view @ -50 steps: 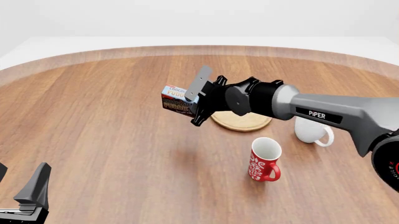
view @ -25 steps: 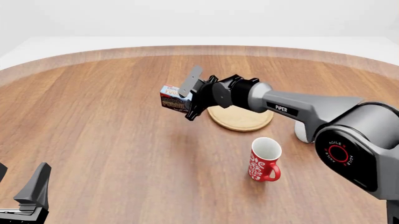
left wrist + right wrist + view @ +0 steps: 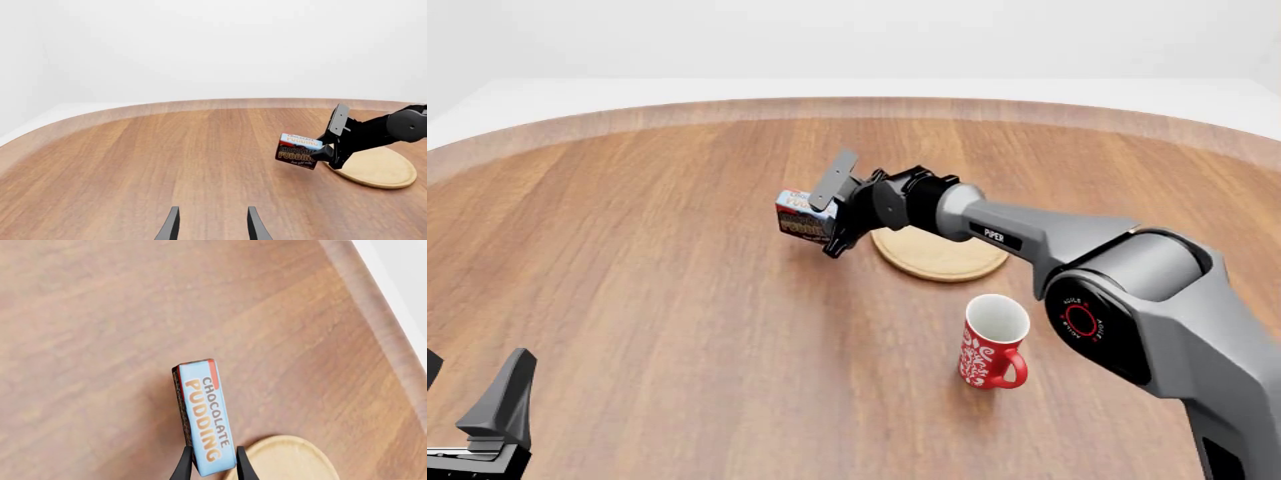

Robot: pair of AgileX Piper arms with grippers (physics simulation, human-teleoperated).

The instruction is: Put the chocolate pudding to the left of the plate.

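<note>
The right gripper (image 3: 827,222) is clamped on the dark brown, blue-topped chocolate pudding carton (image 3: 802,217), just left of the round light-wood plate (image 3: 942,254). The left gripper (image 3: 481,410) is parted and holds nothing.

A rectangular, brown wood-grain table (image 3: 667,300) with a lighter bevelled rim fills most of the frame. Beyond its far edge, across the top of the frame, a plain white floor and white backdrop (image 3: 854,40) blend under even, soft light.

"CHOCOLATE PUDDING" on chocolate pudding (image 3: 205,421) carton; "PiPER" on right arm (image 3: 994,237).
</note>
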